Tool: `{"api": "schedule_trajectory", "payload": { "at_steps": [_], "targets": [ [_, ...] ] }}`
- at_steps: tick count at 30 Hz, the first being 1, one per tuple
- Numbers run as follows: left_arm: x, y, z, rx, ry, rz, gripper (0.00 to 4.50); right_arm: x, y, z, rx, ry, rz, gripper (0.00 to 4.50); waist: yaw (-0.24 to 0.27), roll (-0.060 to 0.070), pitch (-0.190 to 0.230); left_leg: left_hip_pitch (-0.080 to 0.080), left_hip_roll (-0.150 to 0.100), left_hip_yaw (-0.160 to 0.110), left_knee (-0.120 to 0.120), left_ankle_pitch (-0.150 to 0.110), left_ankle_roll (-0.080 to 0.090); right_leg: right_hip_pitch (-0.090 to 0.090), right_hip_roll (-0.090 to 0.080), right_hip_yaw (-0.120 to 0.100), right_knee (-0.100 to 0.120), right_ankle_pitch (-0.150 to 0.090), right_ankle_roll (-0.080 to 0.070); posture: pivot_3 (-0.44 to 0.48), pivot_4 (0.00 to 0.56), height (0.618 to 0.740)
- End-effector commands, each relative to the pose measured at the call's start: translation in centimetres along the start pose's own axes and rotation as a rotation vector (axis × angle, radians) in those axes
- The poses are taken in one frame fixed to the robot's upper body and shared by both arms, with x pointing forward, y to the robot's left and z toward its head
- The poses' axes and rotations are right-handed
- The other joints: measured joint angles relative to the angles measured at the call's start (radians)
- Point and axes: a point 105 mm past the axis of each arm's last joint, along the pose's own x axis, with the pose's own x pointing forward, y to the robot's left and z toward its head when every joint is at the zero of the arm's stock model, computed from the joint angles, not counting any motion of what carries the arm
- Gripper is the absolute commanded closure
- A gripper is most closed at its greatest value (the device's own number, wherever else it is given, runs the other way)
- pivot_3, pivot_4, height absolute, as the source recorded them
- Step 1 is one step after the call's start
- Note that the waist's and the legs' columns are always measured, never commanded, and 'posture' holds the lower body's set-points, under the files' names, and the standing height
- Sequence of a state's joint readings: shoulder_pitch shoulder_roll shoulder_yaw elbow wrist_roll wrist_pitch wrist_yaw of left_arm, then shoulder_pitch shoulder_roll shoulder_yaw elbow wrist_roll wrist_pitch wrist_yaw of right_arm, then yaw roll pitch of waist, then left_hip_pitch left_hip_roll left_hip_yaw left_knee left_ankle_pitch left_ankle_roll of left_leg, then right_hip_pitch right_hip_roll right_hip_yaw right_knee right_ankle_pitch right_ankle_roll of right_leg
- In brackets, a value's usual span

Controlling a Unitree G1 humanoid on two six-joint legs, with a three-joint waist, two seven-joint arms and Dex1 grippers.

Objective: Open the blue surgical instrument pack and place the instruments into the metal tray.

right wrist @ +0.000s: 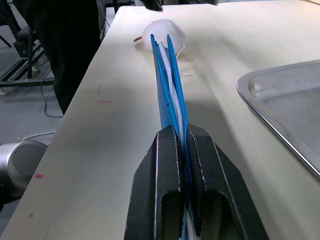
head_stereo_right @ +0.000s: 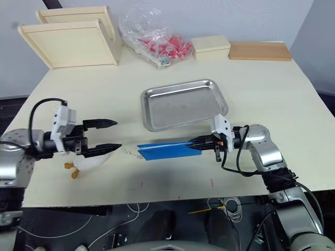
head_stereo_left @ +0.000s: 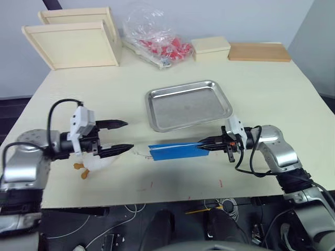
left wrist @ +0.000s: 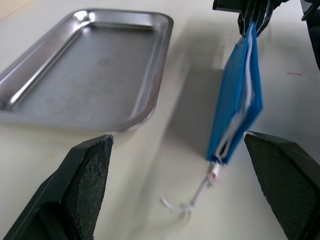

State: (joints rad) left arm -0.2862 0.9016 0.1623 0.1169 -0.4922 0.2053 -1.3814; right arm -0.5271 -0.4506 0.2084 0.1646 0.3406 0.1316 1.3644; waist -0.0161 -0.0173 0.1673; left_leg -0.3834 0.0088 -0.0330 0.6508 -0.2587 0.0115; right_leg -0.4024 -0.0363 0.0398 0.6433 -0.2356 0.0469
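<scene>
The blue surgical instrument pack (head_stereo_left: 175, 150) is held on edge just above the table, in front of the metal tray (head_stereo_left: 188, 104). My right gripper (head_stereo_left: 203, 146) is shut on the pack's right end, and its fingers (right wrist: 170, 165) pinch the blue fabric and pale lining (right wrist: 170, 85). A thin white string (left wrist: 192, 202) trails from the pack's free left end. My left gripper (head_stereo_left: 128, 135) is open, a short way left of that end and apart from it, with the pack (left wrist: 240, 100) between its spread fingertips in the left wrist view. The tray holds nothing. The instruments are hidden.
A white rounded, toy-like object with orange bits (head_stereo_left: 91, 163) lies under my left gripper near the table's front edge. Along the back stand two pale wooden framed trays (head_stereo_left: 73, 44), a clear bag of red items (head_stereo_left: 157, 44), a pale box (head_stereo_left: 210, 46) and a wooden board (head_stereo_left: 259, 51).
</scene>
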Motion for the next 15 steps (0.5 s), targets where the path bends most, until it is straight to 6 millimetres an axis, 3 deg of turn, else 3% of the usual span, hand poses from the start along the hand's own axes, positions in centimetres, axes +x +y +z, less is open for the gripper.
{"api": "schedule_trajectory", "payload": {
  "at_steps": [1,15],
  "targets": [
    [1.3,0.1,-0.2,0.033,0.005,-0.061,0.06,-0.1,-0.3,1.2,-0.040,-0.019,0.000,4.50,0.001,0.000,0.000,0.000,0.000,0.000,0.000,0.000,0.000,0.000,0.000,0.000,0.000,0.000,0.000,0.000,0.150,0.740],
    [5.3,-0.1,-0.1,0.051,-0.049,-0.194,0.06,-0.2,-0.4,1.4,-0.043,-0.019,-0.007,4.50,0.000,-0.001,0.000,-0.001,-0.001,0.000,0.001,0.000,0.000,0.000,0.001,0.000,0.001,0.000,0.000,0.000,0.150,0.740]
  ]
}}
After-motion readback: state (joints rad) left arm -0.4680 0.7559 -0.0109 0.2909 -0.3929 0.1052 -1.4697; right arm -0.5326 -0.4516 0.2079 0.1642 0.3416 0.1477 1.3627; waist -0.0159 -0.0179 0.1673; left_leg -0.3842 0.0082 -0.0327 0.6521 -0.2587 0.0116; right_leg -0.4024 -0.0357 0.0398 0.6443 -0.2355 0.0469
